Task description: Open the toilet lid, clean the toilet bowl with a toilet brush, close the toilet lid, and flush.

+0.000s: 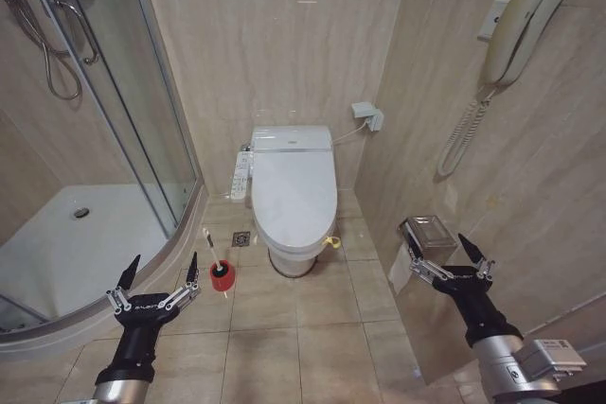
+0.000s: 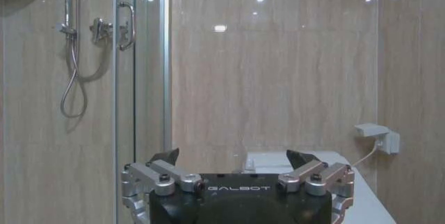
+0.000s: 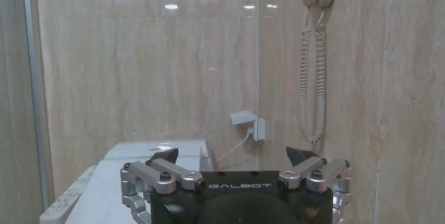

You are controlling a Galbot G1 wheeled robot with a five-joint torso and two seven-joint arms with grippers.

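So far nothing of the task is looking done: the lid is lying shut over the bowl, well ahead of both pincers and between their lines of reach, and opening, scrubbing, closing and flushing are all, by my judgement, waiting to be started. The toilet is standing against the back wall, and the bowl's inside is being hidden entirely by the lid, so whether water is sitting there cannot be told. The control panel is running along the toilet's side nearer the left pincer.

The left pincer is hovering low with its fingers spread wide and holding nothing; the right pincer is hanging likewise spread and empty, just beside the wall with the tissue holder.

The brush is standing in its red cup on the floor, just ahead of the left pincer and slightly toward the toilet, untouched. Its head is sitting down in the cup and cannot be made out.

The yellow strap is showing at the lid's front edge, ahead of the right pincer and toward the robot's middle. The flush control is not telling itself apart anywhere.
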